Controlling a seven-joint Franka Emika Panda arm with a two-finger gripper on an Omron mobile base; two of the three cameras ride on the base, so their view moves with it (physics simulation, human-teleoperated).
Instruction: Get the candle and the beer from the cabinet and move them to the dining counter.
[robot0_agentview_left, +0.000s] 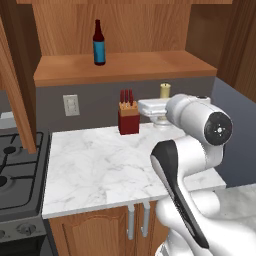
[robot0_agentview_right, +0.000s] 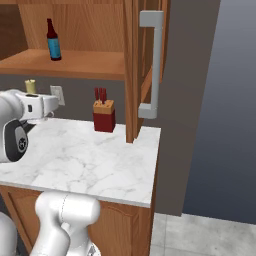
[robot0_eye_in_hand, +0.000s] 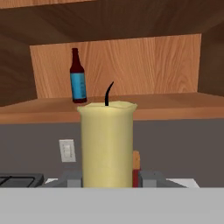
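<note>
The gripper (robot0_eye_in_hand: 107, 177) is carrying the candle (robot0_eye_in_hand: 106, 144), its jaws clamped on the base, upright, clear of the cabinet (robot0_agentview_left: 125, 67) shelf and above the marble bench (robot0_agentview_left: 100, 165) in front of it. The beer (robot0_agentview_left: 99, 44) is standing on the cabinet shelf, well above the red knife block (robot0_agentview_left: 128, 118). Judgement: the first item is retrieved but not delivered. Transport to the dining counter is outstanding for both, and the beer is untouched.
</note>
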